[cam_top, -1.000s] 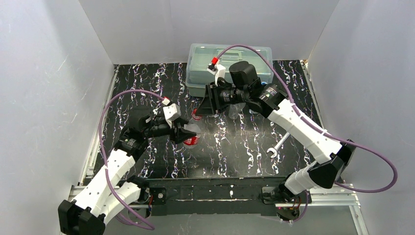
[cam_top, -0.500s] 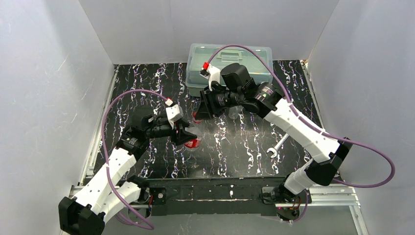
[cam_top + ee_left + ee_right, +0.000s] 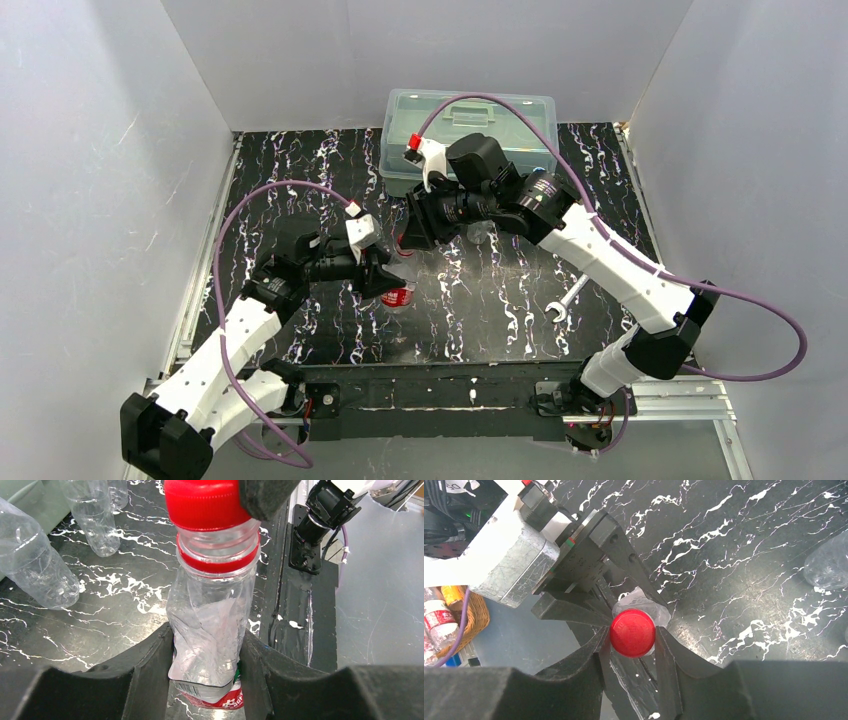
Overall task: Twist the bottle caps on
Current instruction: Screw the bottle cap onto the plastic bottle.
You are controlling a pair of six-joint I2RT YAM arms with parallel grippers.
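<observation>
My right tool point(image 3: 632, 641), clamped on the red cap point(image 3: 632, 632), has rolled — probably threading it on. My left tool point(image 3: 207, 652) pinches the red-label bottle point(image 3: 210, 615).

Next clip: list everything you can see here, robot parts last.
red-label bottle: one, clear, clamped in the left gripper
red cap: one, red, on that bottle's neck, between the right gripper's fingers
other bottles: at least two, clear, on the table beyond the held one
box: one, translucent, lidded, back of table
wrench: one, silver, right part of table
basket: one, tan wicker, off the table's edge
table: one, black with white veins
left gripper: black, shut on the red-label bottle
right gripper: black, shut on the red cap
</observation>
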